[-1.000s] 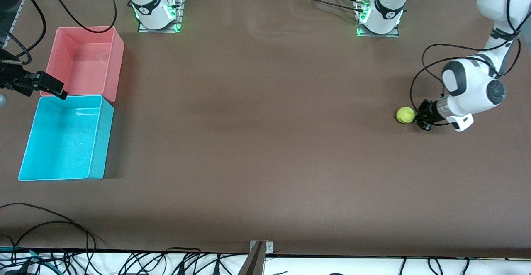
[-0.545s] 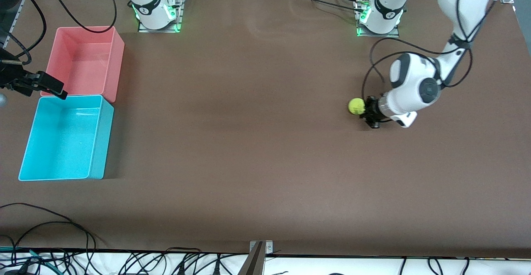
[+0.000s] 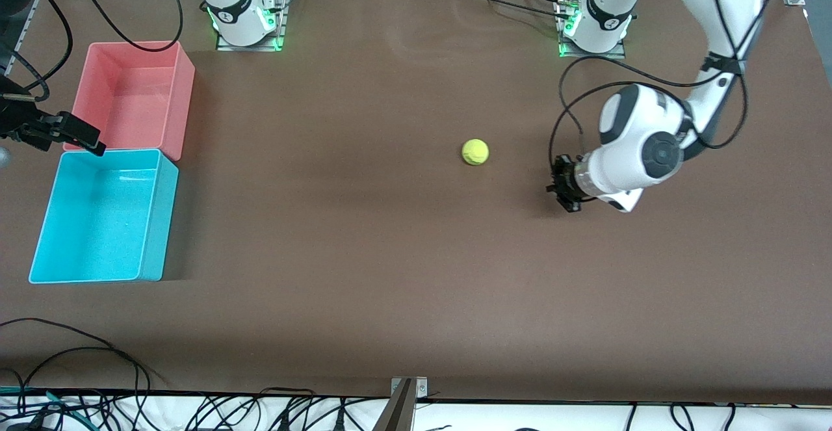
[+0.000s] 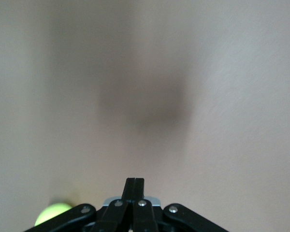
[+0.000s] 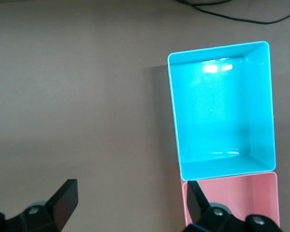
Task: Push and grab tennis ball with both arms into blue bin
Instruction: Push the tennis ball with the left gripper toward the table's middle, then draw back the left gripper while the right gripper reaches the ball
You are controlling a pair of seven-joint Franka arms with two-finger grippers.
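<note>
Ball: the tennis ball (image 3: 475,152) lies free on the table (image 3: 390,255), about mid-length, well apart from both grippers and all edges; nothing touches it.
Left gripper: the left gripper (image 3: 560,184) sits low over the table toward the left arm's end, fingers (image 4: 134,186) pressed together, pointing down at bare table beside the ball; a blunt closed tip suits pushing, not holding.
Open room: bare table runs from the ball to the bins, so a roll toward them looks unobstructed.
Blue bin: the blue bin (image 3: 161,223) stands at the right arm's end, empty, touching the pink bin (image 3: 184,93), which lies farther from the camera.
Right gripper: the right gripper (image 5: 130,198) waits above the bins' outer side, fingers spread wide, probably ready to catch or grasp.
</note>
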